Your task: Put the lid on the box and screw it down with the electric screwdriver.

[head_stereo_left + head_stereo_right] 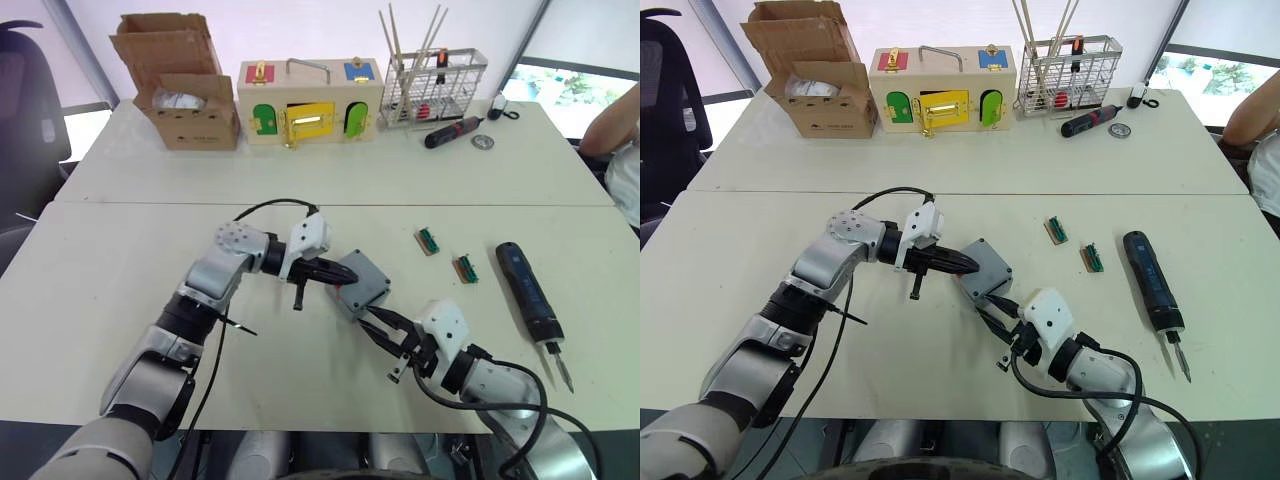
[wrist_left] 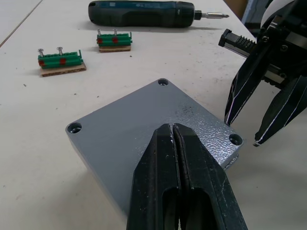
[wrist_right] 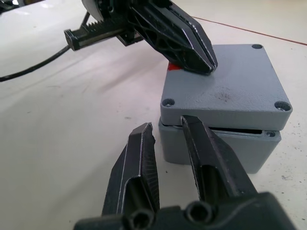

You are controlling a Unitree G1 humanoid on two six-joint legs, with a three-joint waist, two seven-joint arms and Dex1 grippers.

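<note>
Grey plastic lid (image 3: pixel 225 86) rests on the grey box (image 3: pixel 216 143) near the middle of the worktop's (image 1: pixel 120 240) front half, slightly askew, a thin gap showing along one side. The left end effector (image 2: pixel 173 143), fingers pressed together, bears down on the lid's top. The right end effector (image 3: pixel 168 143) sits just beside the box's near wall, fingers slightly apart, gripping nothing. The seating step looks nearly finished. Next the lid likely needs squaring until its corner holes align; then the electric screwdriver (image 1: pixel 528 288), lying toward the worktop's right edge, must be fetched.
</note>
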